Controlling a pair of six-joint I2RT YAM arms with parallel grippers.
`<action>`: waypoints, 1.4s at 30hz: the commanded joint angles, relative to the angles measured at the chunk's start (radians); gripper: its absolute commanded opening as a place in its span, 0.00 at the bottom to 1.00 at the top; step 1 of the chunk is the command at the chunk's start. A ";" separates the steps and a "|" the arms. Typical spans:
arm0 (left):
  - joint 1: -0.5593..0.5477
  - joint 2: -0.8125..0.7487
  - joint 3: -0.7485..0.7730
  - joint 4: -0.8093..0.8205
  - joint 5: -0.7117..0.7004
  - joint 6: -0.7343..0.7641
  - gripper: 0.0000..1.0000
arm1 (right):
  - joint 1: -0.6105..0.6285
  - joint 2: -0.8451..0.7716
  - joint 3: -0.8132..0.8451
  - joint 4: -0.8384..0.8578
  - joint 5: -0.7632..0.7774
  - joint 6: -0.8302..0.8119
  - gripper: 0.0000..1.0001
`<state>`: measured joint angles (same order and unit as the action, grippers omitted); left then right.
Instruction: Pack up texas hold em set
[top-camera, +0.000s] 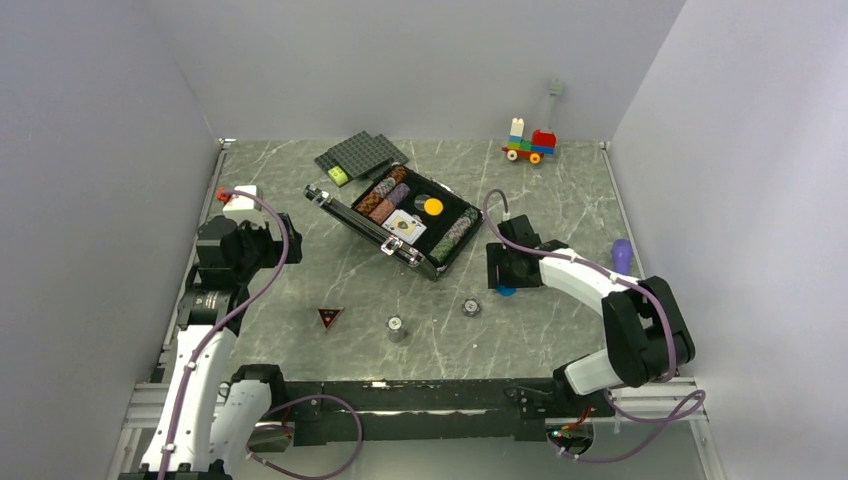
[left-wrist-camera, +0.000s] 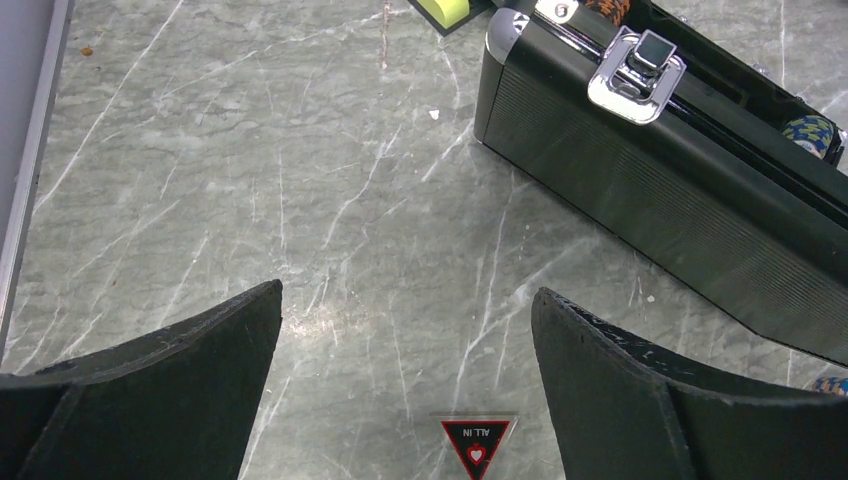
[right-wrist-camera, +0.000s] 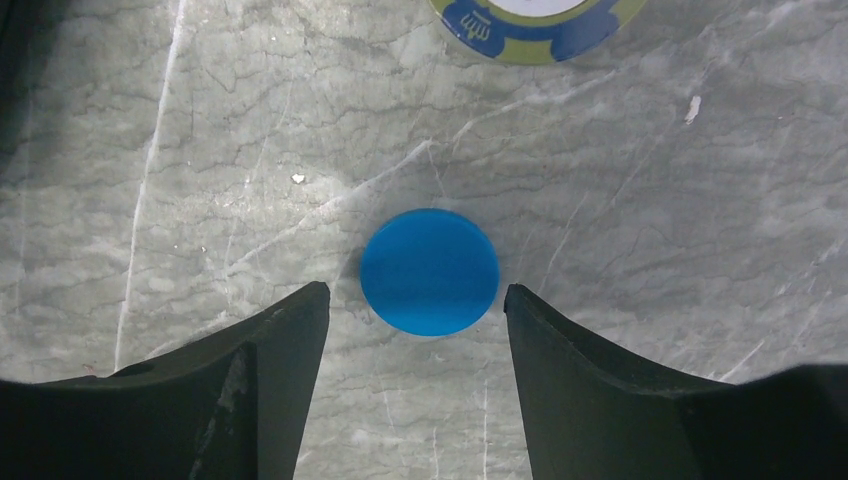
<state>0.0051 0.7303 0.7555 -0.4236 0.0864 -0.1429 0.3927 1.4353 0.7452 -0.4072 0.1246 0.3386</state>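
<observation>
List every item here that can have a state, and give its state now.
briefcase: open, contents showing.
blue disc: flat on the table, not gripped.
left tool: open, empty.
right tool: open, tips flanking the blue disc.
grey chip stacks: upright, outside the briefcase.
ALL IN triangle: flat, face up.

The left arm (top-camera: 195, 380) stretched forward from its base, wrist angled forward and down, the left pincer (left-wrist-camera: 408, 300) spread to its widest with nothing between the fingers. The right arm (top-camera: 580, 275) folded at the elbow and reached back leftward, the right pincer (right-wrist-camera: 415, 290) aimed straight down, jaws parted more narrowly and gripping nothing.
</observation>
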 joint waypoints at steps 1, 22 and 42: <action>0.002 -0.017 -0.005 0.036 0.023 -0.004 0.98 | 0.006 0.009 0.015 0.001 0.027 0.021 0.69; 0.001 -0.021 -0.005 0.039 0.027 -0.005 0.98 | 0.007 0.094 0.043 -0.032 0.013 0.028 0.52; 0.002 -0.030 -0.005 0.039 0.029 -0.007 0.98 | 0.019 0.073 0.384 -0.058 -0.137 -0.040 0.31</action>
<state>0.0051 0.7212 0.7555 -0.4232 0.0933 -0.1432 0.4068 1.4502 0.9958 -0.4892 0.0338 0.3286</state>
